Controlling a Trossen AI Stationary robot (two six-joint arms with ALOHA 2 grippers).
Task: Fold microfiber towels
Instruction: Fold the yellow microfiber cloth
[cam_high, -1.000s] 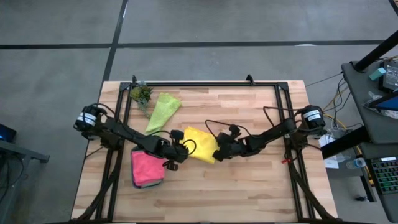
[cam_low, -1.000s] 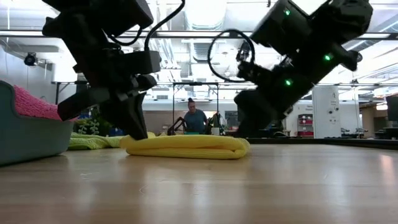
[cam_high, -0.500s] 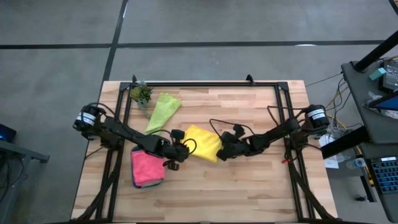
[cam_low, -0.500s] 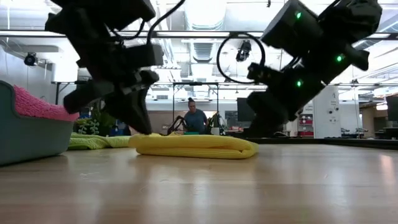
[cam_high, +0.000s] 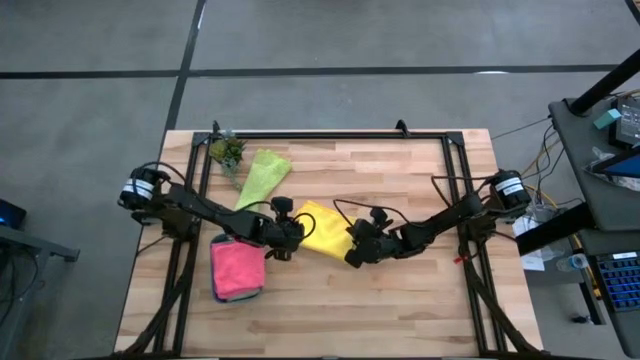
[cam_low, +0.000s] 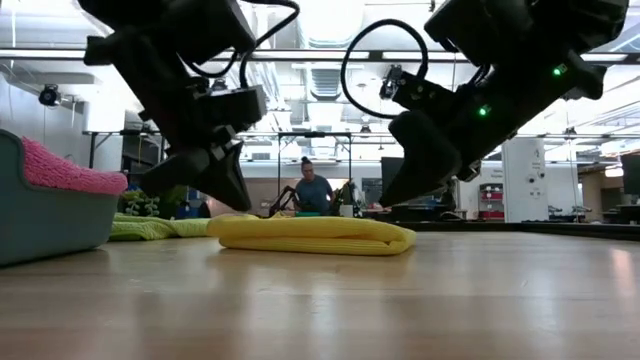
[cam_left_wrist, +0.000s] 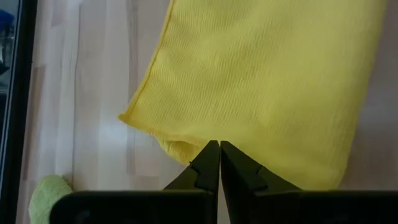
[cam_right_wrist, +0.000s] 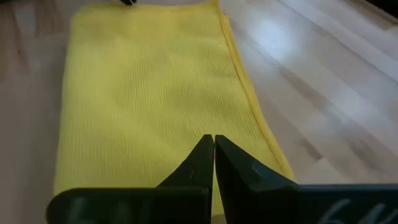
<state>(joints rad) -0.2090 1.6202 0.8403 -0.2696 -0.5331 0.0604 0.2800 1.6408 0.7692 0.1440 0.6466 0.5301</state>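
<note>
Both grippers, left (cam_high: 291, 233) and right (cam_high: 350, 250), were pinched together and empty, sitting at opposite ends of the folded yellow towel (cam_high: 322, 228).

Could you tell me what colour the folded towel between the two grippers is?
Yellow; the folded towel shows best in the right wrist view.

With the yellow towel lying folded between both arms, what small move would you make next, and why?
Probably open the left hand and lower it onto the near edge of the yellow towel to pick it up. The towel lies folded flat, both hands are shut and empty above its ends, and the teal tray holding the pink towel sits beside the left arm.
</note>
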